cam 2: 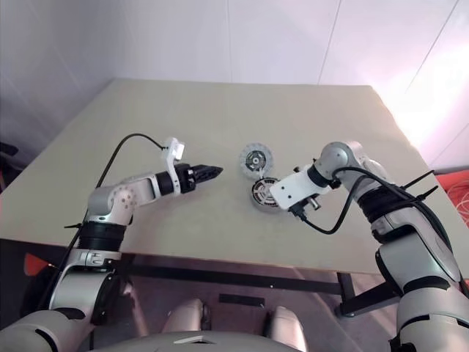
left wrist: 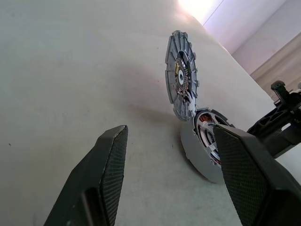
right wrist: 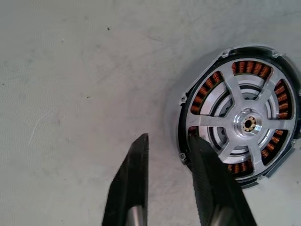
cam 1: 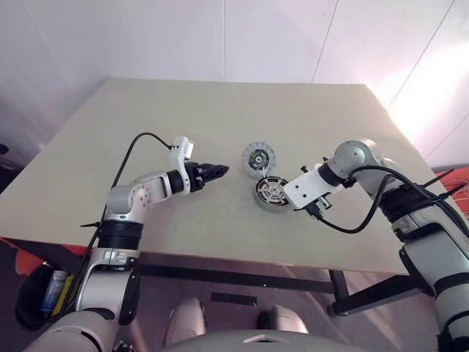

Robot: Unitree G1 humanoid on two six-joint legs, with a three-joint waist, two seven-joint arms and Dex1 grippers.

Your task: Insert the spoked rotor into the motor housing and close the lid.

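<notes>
One table, one lid, one motor housing, two grippers

Lid tilted up, motor housing just beside, R gripper at housing's edge.

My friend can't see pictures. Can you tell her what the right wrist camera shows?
A round motor housing lies flat on a pale table, with the spoked rotor already sitting inside it, copper windings showing between the silver spokes. The right gripper hangs just above the motor's edge, its two black fingers with only a narrow gap between them and nothing held.
</notes>
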